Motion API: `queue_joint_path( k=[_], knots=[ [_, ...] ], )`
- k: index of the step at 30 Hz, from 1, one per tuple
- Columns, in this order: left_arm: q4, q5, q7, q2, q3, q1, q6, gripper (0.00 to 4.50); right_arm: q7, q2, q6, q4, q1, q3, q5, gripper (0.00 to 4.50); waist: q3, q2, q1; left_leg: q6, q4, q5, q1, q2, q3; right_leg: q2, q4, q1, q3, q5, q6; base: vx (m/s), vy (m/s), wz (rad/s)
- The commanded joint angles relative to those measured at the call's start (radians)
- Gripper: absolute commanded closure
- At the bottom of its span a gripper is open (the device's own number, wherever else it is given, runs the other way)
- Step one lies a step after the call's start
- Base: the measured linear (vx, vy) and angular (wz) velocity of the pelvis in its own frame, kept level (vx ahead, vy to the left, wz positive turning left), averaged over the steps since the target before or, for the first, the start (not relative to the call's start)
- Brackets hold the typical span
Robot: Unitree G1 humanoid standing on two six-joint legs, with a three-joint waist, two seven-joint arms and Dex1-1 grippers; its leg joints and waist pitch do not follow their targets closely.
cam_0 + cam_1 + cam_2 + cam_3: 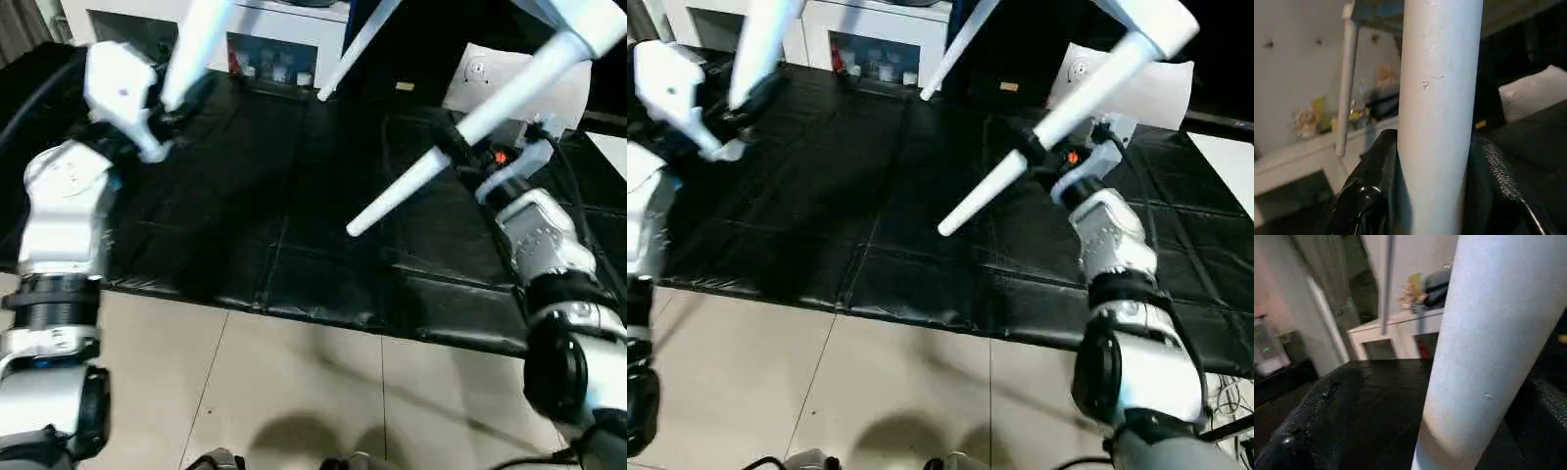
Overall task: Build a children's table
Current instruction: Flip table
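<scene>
White tube legs hang over the black table mat point(294, 196). From the head camera, the left gripper point(168, 116) is clamped on the left leg point(196, 44) low on the tube, above the mat's far left part. The right gripper point(460, 147) stands wide around the right leg point(460, 132), which slants down over the mat's right half; a third leg point(355, 47) crosses above the mat's far edge. Left wrist camera: black fingers point(1369, 191) press both sides of the tube point(1437, 117). Right wrist camera: the tube point(1488, 352) sits between spread fingers point(1312, 416), one clearly off it. No writing is readable anywhere.
</scene>
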Motion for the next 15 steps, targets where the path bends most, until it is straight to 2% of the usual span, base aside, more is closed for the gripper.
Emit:
queue_joint_path(
  k=[1, 2, 3, 5, 6, 7, 8, 9, 10, 11, 12, 14, 15],
  knots=[
    [0.047, 0.049, 0.000, -0.038, -0.086, 0.024, 0.000, 2.93, 0.124, 0.016, 0.042, -0.201, 0.050, 0.089, 0.035, 0.00, -0.087, 0.010, 0.012, 0.060, -0.063, -0.080, 0.020, 0.067, -0.030, -0.100, -0.065, 0.061, 0.069, -0.140, -0.179, 0.000, 0.000, 0.00],
    [0.047, 0.049, 0.000, -0.038, -0.086, 0.024, 0.000, 2.93, 0.124, 0.016, 0.042, -0.201, 0.050, 0.089, 0.035, 0.00, -0.088, 0.014, 0.016, 0.064, -0.065, -0.078, 0.021, 0.070, -0.032, -0.101, -0.062, 0.061, 0.069, -0.127, -0.179, 0.000, 0.000, 0.00],
    [0.065, 0.059, 0.009, -0.043, -0.090, 0.030, -0.003, 2.94, 0.129, 0.014, 0.064, -0.269, 0.084, 0.095, 0.049, 0.00, -0.089, 0.012, 0.018, 0.063, -0.064, -0.081, 0.022, 0.070, -0.031, -0.101, -0.062, 0.059, 0.068, -0.132, -0.179, 0.000, 0.000, 0.00],
    [0.072, 0.063, 0.012, -0.045, -0.092, 0.032, -0.004, 2.96, 0.128, 0.013, 0.076, -0.299, 0.099, 0.098, 0.057, 0.00, -0.085, 0.015, 0.026, 0.044, -0.068, -0.116, 0.026, 0.069, -0.031, -0.102, -0.073, 0.056, 0.068, -0.190, -0.175, 0.000, 0.000, 0.00],
    [0.096, 0.080, 0.027, -0.050, -0.102, 0.038, -0.009, 2.96, 0.118, 0.008, 0.102, -0.391, 0.146, 0.113, 0.065, 0.00, -0.085, 0.025, 0.028, 0.033, -0.068, -0.128, 0.030, 0.069, -0.031, -0.103, -0.074, 0.053, 0.068, -0.205, -0.173, 0.000, 0.000, 0.00],
    [0.096, 0.080, 0.027, -0.050, -0.102, 0.038, -0.009, 2.96, 0.118, 0.008, 0.102, -0.391, 0.146, 0.113, 0.065, 0.00, -0.083, 0.022, 0.033, 0.022, -0.071, -0.153, 0.035, 0.072, -0.032, -0.103, -0.081, 0.051, 0.068, -0.229, -0.157, 0.000, 0.000, 0.00],
    [0.116, 0.092, 0.038, -0.055, -0.110, 0.043, -0.013, 2.96, 0.109, 0.004, 0.127, -0.470, 0.186, 0.125, 0.072, 0.00, -0.082, 0.020, 0.035, 0.015, -0.075, -0.163, 0.032, 0.072, -0.035, -0.102, -0.084, 0.054, 0.067, -0.246, -0.146, 0.000, 0.000, 0.00],
    [0.125, 0.097, 0.044, -0.058, -0.112, 0.044, -0.016, 2.96, 0.104, 0.004, 0.136, -0.500, 0.202, 0.131, 0.074, 0.00, -0.083, 0.021, 0.041, 0.010, -0.074, -0.167, 0.036, 0.073, -0.034, -0.105, -0.083, 0.053, 0.068, -0.248, -0.143, 0.000, 0.000, 0.00],
    [0.146, 0.110, 0.059, -0.063, -0.118, 0.046, -0.026, 2.96, 0.090, 0.004, 0.158, -0.572, 0.241, 0.148, 0.076, 0.00, -0.083, 0.027, 0.042, 0.007, -0.075, -0.174, 0.038, 0.073, -0.035, -0.106, -0.084, 0.051, 0.068, -0.251, -0.143, 0.000, 0.000, 0.00],
    [0.171, 0.126, 0.079, -0.069, -0.125, 0.047, -0.037, 2.96, 0.074, 0.006, 0.175, -0.643, 0.284, 0.170, 0.073, 0.00, -0.083, 0.026, 0.051, 0.003, -0.078, -0.177, 0.041, 0.076, -0.037, -0.103, -0.086, 0.051, 0.068, -0.226, -0.123, 0.000, 0.000, 0.00],
    [0.189, 0.137, 0.092, -0.073, -0.130, 0.047, -0.045, 2.96, 0.063, 0.009, 0.185, -0.688, 0.313, 0.186, 0.070, 0.00, -0.084, 0.025, 0.050, 0.003, -0.079, -0.175, 0.038, 0.075, -0.039, -0.104, -0.083, 0.052, 0.067, -0.220, -0.125, 0.000, 0.000, 0.00],
    [0.195, 0.140, 0.097, -0.074, -0.131, 0.047, -0.047, 2.96, 0.060, 0.011, 0.185, -0.697, 0.321, 0.190, 0.066, 0.00, -0.086, 0.024, 0.051, -0.004, -0.079, -0.173, 0.035, 0.075, -0.041, -0.109, -0.082, 0.056, 0.066, -0.216, -0.128, 0.000, 0.000, 0.00],
    [0.249, 0.163, 0.140, -0.083, -0.137, 0.044, -0.060, 2.96, 0.026, 0.035, 0.190, -0.759, 0.377, 0.224, 0.035, 0.00, -0.082, 0.027, 0.054, -0.011, -0.080, -0.192, 0.038, 0.075, -0.038, -0.108, -0.090, 0.049, 0.067, -0.238, -0.130, 0.000, 0.000, 0.00]
  ],
)
